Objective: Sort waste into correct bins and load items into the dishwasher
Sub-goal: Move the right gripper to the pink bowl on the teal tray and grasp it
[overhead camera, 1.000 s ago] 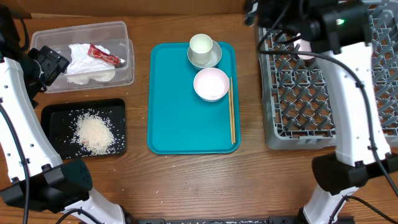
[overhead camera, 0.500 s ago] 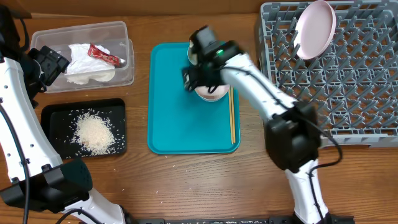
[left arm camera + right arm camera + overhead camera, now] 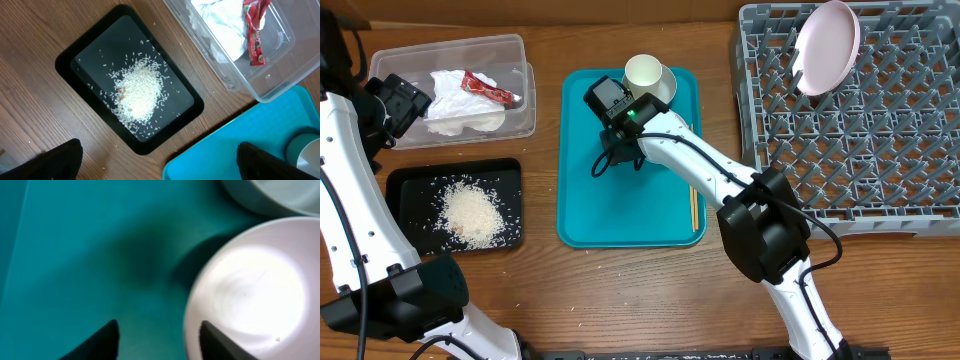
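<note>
White bowl [image 3: 250,295] rim between spread jaws of right gripper [image 3: 159,327]; one jaw over bowl, other over teal tray [image 3: 75,255].

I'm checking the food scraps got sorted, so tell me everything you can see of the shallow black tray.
The black tray is a shallow, glossy rectangle with rounded corners, plastic by its look, lying flat on the wooden table, near the clear tub but apart from it. A heap of white rice sits mid-tray, with stray grains scattered around.
</note>
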Available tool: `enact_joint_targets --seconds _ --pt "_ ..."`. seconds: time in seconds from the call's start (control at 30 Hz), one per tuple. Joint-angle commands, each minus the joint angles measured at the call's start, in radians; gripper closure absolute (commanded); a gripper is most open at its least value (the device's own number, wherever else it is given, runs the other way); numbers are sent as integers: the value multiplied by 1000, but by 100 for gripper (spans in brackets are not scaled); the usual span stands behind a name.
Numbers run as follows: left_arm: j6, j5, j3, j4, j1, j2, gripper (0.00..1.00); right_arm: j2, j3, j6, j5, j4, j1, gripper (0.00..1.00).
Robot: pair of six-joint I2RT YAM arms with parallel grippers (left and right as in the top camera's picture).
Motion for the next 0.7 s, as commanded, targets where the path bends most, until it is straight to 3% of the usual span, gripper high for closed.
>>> enact_joint_targets --seconds 0.0,0.03,0.23,0.37,0.57,0.67 --pt "16 0 2 -2 1 2 0 16 6 0 46 6 -6 55" --pt "16 0 2 -2 1 2 0 19 6 0 46 6 -6 63" --pt "16 0 2 -2 1 2 0 39 6 0 45 -5 -6 65" --pt "16 0 2 -2 1 2 0 39 6 3 45 -9 -6 71" --pt "16 0 2 -2 1 2 0 38 39 5 45 -58 -6 92" --pt "16 0 2 -2 1 2 0 38 114 11 45 -122 -6 96"
